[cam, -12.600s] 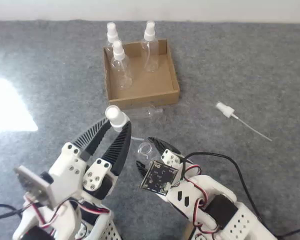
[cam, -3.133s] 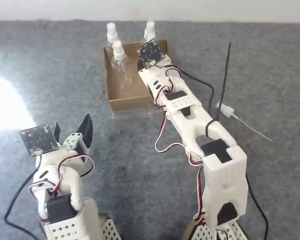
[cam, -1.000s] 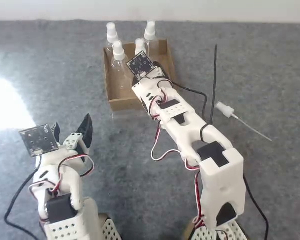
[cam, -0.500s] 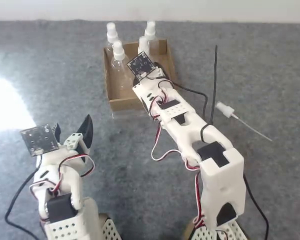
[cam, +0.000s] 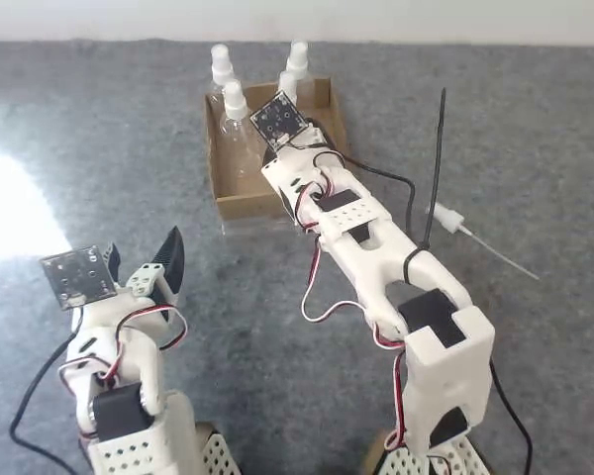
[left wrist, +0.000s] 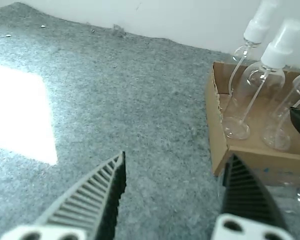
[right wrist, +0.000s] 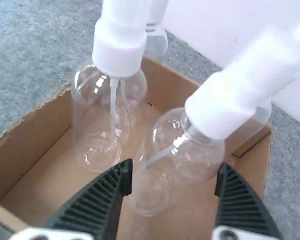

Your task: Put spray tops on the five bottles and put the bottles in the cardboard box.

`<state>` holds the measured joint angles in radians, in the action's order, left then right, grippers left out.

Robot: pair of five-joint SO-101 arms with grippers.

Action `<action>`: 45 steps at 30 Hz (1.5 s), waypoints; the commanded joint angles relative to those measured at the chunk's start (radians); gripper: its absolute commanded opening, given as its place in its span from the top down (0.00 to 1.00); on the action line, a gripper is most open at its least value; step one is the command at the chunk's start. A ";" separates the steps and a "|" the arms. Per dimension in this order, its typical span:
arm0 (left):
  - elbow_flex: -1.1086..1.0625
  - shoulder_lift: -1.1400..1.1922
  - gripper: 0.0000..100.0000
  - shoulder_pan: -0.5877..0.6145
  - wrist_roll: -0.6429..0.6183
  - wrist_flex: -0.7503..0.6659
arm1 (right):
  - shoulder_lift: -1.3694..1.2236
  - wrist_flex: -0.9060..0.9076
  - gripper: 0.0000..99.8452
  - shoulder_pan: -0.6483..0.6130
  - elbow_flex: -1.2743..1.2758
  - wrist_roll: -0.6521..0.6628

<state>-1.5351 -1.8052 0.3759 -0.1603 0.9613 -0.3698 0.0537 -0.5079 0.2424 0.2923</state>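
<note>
The right gripper's (right wrist: 175, 168) black ribbed fingers (right wrist: 107, 200) were opening on both sides of a clear, round-bodied bottle (right wrist: 187, 150), which filled the gap between them. It leaned off upright, low inside the cardboard box (right wrist: 32, 137), and its white spray top (right wrist: 240, 92) tilted toward the rear wall. Just beside it, with little room between, a second capped bottle (right wrist: 107, 112) stood upright in the box, a thin dip tube visible through its glossy wall. A third capped bottle (cam: 221, 64) stood inside the rear left corner. A fourth (cam: 298, 57) stood at the rear wall; inside or outside, I could not tell. The box walls were low, plain brown and square-edged.

The left gripper (left wrist: 177, 157) hung well apart from the box, its fingers spread wide with nothing between them, above open grey felt (cam: 535, 119). On that fuzzy surface, to the right of the right arm, lay a loose spray top (cam: 445, 216), its long slender tube stretched out away from the box, with free space around it.
</note>
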 commanded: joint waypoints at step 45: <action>0.008 -0.014 0.71 -0.003 -0.005 -0.026 | 0.509 0.650 0.99 -0.025 -0.002 -0.011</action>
<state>-1.5351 -1.8052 0.3759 -0.1603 0.9613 0.0583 0.6935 -0.5079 0.2486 0.2923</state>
